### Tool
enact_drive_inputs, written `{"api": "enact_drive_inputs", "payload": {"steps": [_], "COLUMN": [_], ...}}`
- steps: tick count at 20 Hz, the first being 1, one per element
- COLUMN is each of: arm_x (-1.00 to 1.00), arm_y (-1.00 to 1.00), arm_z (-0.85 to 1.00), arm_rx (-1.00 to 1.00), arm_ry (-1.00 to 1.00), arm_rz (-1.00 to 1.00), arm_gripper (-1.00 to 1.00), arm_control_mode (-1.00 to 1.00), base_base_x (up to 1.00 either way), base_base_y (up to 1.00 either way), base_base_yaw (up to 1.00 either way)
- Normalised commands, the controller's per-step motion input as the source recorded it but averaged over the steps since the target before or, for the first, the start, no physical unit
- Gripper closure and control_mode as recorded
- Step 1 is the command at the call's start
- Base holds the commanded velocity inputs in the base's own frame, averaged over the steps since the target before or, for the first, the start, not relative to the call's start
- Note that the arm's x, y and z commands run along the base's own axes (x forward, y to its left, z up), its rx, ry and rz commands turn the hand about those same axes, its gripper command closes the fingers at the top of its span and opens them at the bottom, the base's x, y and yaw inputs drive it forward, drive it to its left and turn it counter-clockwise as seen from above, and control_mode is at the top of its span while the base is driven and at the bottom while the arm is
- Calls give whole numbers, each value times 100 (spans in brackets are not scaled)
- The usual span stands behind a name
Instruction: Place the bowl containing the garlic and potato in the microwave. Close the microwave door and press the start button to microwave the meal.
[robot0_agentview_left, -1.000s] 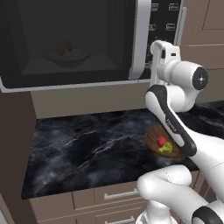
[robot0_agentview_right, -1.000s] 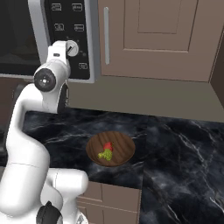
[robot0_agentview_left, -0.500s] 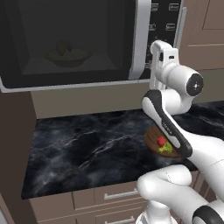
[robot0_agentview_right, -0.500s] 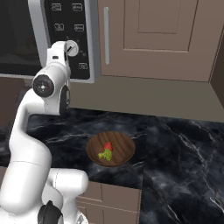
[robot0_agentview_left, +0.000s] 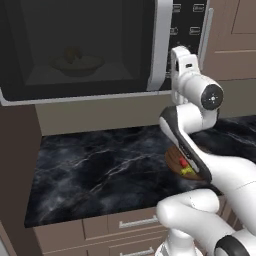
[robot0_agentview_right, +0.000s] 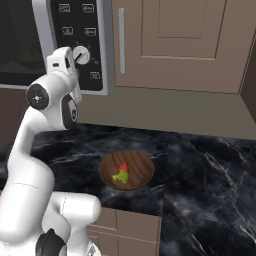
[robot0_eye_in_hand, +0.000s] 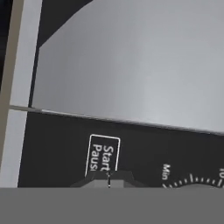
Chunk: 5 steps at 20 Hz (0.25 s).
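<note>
Though beside the arm, wooden bowl apart.

Microwave: grey frame, dark window, pale grey door handle. Black panel, white dial, white-outlined Start/Pause button. Surface: black marble, white veins. Dark brown wooden bowl, red and green food. Taupe cabinets.

arm: raised upright, elbow bent, forearm reaching up and forward
wrist: level, pointing forward
claw: jaws closed together, fingertips touching, holding nothing
</note>
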Motion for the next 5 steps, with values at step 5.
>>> {"api": "enact_drive_inputs", "payload": {"steps": [5], "arm_x": [31], "arm_y": [15], "arm_z": [-1], "arm_rx": [-14], "arm_ry": [0], "arm_rz": [-15], "arm_gripper": [100], "arm_control_mode": [-100], "base_base_x": [0], "base_base_y": [0], "base_base_yaw": [0]}}
